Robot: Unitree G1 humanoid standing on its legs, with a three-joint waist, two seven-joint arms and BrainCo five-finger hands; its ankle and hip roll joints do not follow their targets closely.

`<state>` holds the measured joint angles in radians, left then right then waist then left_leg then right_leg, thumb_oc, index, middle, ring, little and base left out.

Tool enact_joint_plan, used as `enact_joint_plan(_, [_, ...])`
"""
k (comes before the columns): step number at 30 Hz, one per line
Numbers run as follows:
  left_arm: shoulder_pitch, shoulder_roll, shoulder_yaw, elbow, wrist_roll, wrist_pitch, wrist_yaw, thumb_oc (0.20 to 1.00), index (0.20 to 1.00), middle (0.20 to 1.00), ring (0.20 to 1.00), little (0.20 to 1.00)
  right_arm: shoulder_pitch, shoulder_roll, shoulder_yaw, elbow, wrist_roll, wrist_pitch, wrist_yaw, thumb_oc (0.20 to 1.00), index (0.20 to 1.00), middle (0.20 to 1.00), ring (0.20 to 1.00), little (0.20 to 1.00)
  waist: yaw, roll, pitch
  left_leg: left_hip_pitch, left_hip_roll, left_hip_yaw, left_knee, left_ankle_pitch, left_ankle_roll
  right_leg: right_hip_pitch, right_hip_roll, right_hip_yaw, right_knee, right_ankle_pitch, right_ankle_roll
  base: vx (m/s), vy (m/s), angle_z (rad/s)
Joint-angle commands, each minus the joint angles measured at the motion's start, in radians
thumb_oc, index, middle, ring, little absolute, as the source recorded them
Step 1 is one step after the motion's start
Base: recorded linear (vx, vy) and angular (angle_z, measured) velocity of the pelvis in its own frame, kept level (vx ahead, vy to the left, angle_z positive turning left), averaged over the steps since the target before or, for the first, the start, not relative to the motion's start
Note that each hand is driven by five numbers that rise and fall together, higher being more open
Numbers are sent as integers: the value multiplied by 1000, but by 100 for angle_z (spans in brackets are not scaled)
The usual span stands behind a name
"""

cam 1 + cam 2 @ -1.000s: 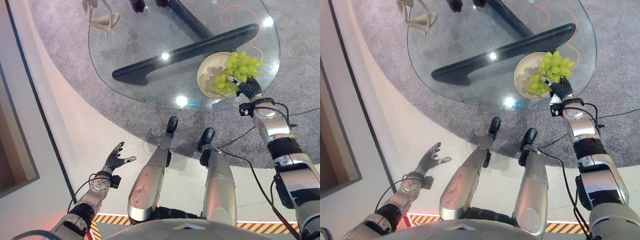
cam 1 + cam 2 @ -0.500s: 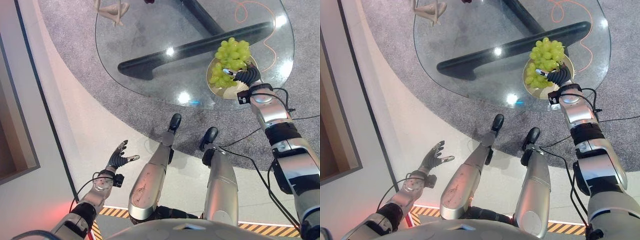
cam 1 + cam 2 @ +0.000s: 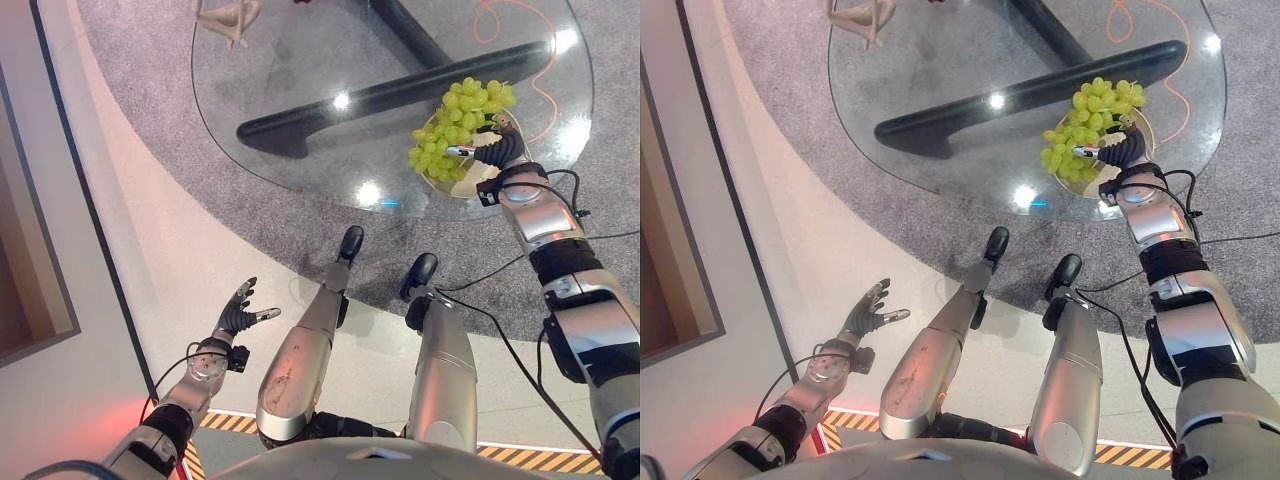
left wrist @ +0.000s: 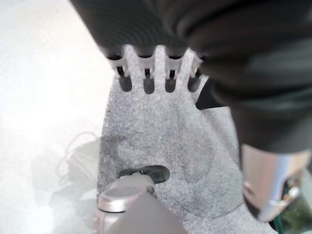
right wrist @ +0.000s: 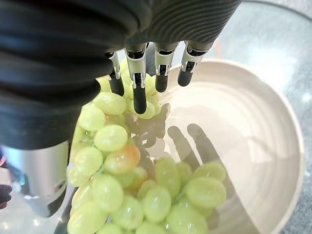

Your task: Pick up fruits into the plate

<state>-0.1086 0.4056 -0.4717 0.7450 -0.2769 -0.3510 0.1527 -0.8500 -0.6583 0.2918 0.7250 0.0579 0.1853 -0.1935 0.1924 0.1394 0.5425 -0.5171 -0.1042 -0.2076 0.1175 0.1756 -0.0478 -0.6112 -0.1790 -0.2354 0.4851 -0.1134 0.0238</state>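
A bunch of green grapes (image 3: 458, 128) lies in the cream plate (image 5: 258, 131), which stands at the right edge of the round glass table (image 3: 300, 90). My right hand (image 3: 495, 152) is open over the top of the bunch, its fingers (image 5: 140, 95) straight. The lower grapes reach down into the plate's bowl and spread past its left rim. My left hand (image 3: 238, 318) is open, low at the left over the pale floor, far from the table; its straight fingers (image 4: 146, 83) show over grey carpet.
A dark curved base (image 3: 380, 100) shows under the glass top. A beige figure (image 3: 228, 15) stands at the table's far left. An orange cord (image 3: 500, 15) lies on the glass table beyond the plate.
The camera has shifted. My right hand has turned over the plate with the grapes, and the bunch now spreads further left. The left hand has stayed put.
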Motion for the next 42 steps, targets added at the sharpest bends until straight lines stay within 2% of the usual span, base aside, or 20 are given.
enact_joint_plan(1, [30, 23, 5, -2, -22, -14, 27, 1000, 1000, 1000, 1000, 1000, 49, -56, 25, -21, 17, -28, -42, 1000, 1000, 1000, 1000, 1000, 10, -31, -23, 45, -30, 85, 123, -212, 58, 69, 55, -13, -138, 70, 46, -33, -21, 0])
enact_joint_plan(7, [18, 11, 33, 23, -15, -20, 35, 1000, 1000, 1000, 1000, 1000, 181, -17, -14, -65, 66, -52, -80, 1000, 1000, 1000, 1000, 1000, -19, -55, -23, 133, -16, 95, 86, -219, 54, 158, 67, -1, -182, 72, 49, -14, -9, -3])
enact_joint_plan(12, [2, -16, 75, 41, -17, 7, 17, 1000, 1000, 1000, 1000, 1000, 370, 55, -47, -101, 125, -109, -122, 1000, 1000, 1000, 1000, 1000, -54, -87, -23, 269, 4, 112, 46, -229, 47, 306, 68, 17, -246, 77, 51, 8, -46, -6])
enact_joint_plan(14, [3, -18, 80, 44, -21, 10, 10, 1000, 1000, 1000, 1000, 1000, 406, 68, -55, -100, 127, -125, -122, 1000, 1000, 1000, 1000, 1000, -59, -93, -35, 289, 8, 115, 36, -230, 46, 329, 67, 19, -259, 78, 52, 21, -34, -6])
enact_joint_plan(15, [5, -22, 85, 47, -20, 17, 7, 1000, 1000, 1000, 1000, 1000, 437, 76, -62, -98, 126, -142, -116, 1000, 1000, 1000, 1000, 1000, -62, -97, -48, 302, 11, 117, 29, -232, 45, 346, 66, 21, -269, 79, 53, 72, -43, -12])
enact_joint_plan(16, [17, -34, 98, 58, -2, 28, -8, 1000, 1000, 1000, 1000, 1000, 525, 101, -84, -90, 139, -187, -104, 1000, 1000, 1000, 1000, 1000, -69, -106, -83, 351, 19, 124, 6, -239, 43, 397, 67, 27, -295, 76, 55, 85, -49, -13])
enact_joint_plan(18, [31, -45, 109, 73, 22, 40, -25, 1000, 1000, 1000, 1000, 1000, 593, 133, -103, -72, 144, -216, -86, 1000, 1000, 1000, 1000, 1000, -82, -117, -133, 391, 25, 130, -23, -236, 41, 443, 67, 37, -328, 82, 59, 120, -45, -9])
enact_joint_plan(22, [54, -72, 120, 132, 66, 63, -41, 1000, 1000, 1000, 1000, 1000, 710, 214, -116, -26, 136, -261, -29, 1000, 1000, 1000, 1000, 1000, -113, -136, -220, 473, 34, 146, -67, -241, 43, 524, 78, 67, -372, 83, 63, 145, -38, -14])
enact_joint_plan(24, [65, -83, 135, 168, 60, 83, -45, 1000, 1000, 1000, 1000, 1000, 757, 249, -114, 12, 151, -256, 15, 1000, 1000, 1000, 1000, 1000, -129, -143, -261, 510, 37, 159, -82, -246, 45, 558, 84, 84, -388, 81, 61, 141, -28, -4])
enact_joint_plan(25, [71, -95, 143, 204, 59, 100, -52, 1000, 1000, 1000, 1000, 1000, 791, 278, -118, 71, 167, -280, 55, 1000, 1000, 1000, 1000, 1000, -138, -147, -290, 535, 39, 168, -92, -250, 48, 582, 89, 93, -398, 79, 60, 135, -24, -10])
enact_joint_plan(30, [88, -134, 162, 336, 82, 111, -87, 1000, 1000, 1000, 1000, 1000, 851, 355, -142, 291, 179, -305, 153, 1000, 1000, 1000, 1000, 1000, -162, -145, -352, 606, 41, 192, -128, -260, 57, 645, 101, 112, -427, 75, 54, 92, -10, -13])
enact_joint_plan(32, [93, -154, 176, 396, 110, 144, -108, 1000, 1000, 1000, 1000, 1000, 872, 386, -154, 416, 174, -313, 181, 1000, 1000, 1000, 1000, 1000, -175, -139, -371, 642, 41, 206, -150, -266, 62, 675, 107, 122, -444, 73, 51, 42, 15, -5])
enact_joint_plan(38, [123, -181, 210, 460, 125, 230, -154, 1000, 1000, 1000, 1000, 1000, 912, 416, -190, 538, 172, -266, 226, 1000, 1000, 1000, 1000, 1000, -203, -119, -400, 693, 40, 232, -182, -276, 69, 712, 116, 149, -466, 69, 47, 22, 22, -17])
enact_joint_plan(42, [130, -188, 215, 465, 117, 252, -162, 1000, 1000, 1000, 1000, 1000, 917, 422, -194, 548, 162, -275, 233, 1000, 1000, 1000, 1000, 1000, -211, -113, -409, 704, 40, 237, -188, -281, 70, 720, 118, 159, -472, 67, 48, 7, 18, -18])
